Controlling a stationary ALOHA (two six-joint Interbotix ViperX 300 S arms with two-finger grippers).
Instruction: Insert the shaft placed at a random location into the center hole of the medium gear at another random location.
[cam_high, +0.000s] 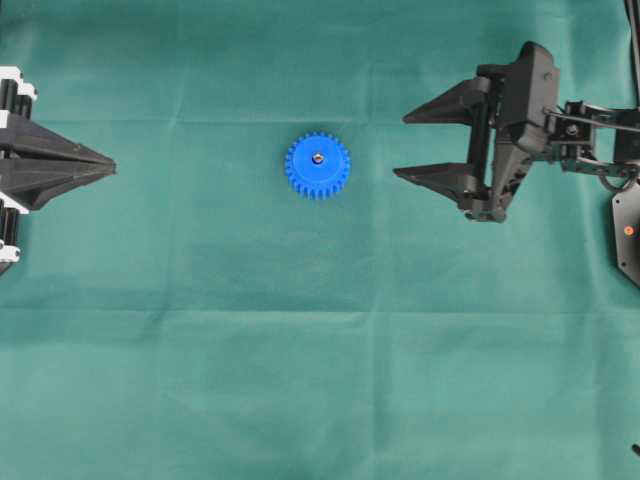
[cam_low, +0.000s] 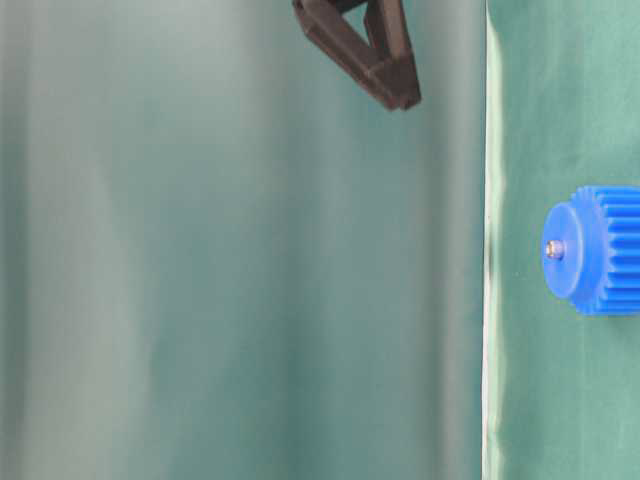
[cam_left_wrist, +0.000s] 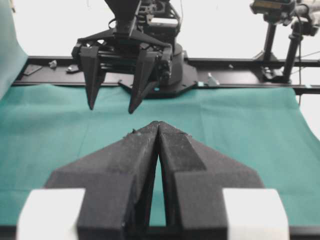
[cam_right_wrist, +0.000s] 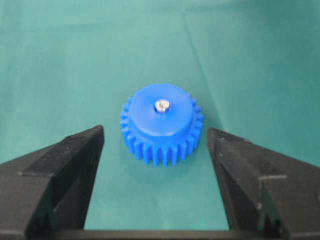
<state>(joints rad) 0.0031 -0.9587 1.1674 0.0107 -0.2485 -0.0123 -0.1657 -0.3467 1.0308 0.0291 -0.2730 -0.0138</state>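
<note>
Shaft (cam_right_wrist: 162, 105) already sits in the center hole (cam_high: 317, 158) of the medium gear (cam_high: 317, 165); only its silvery tip shows, about flush with or just proud of the hub top. Insertion looks done, as far as these views tell. How deep the pin goes can't be seen, so full seating is a guess. What's left, if anything: clear the arms away.

Gear lies flat on the green worktop (cam_high: 200, 350), near the middle, a bit toward the far side in the overhead view. Bright blue plastic, toothed rim, raised round hub, upright and not tilted. The table-level view shows the metal tip (cam_low: 554, 249) centred on the hub face.

Right hand (cam_high: 425, 145) is off to the right of the gear, well apart from it, fingers spread wide, nothing between them. Its wrist view frames the gear between the two black fingers (cam_right_wrist: 65, 170) without touching.

Left hand (cam_high: 108, 165) sits at the left edge, well apart from the gear, fingers pressed together, holding nothing; its own camera shows the pads (cam_left_wrist: 185, 165) meeting at the tip.
</note>
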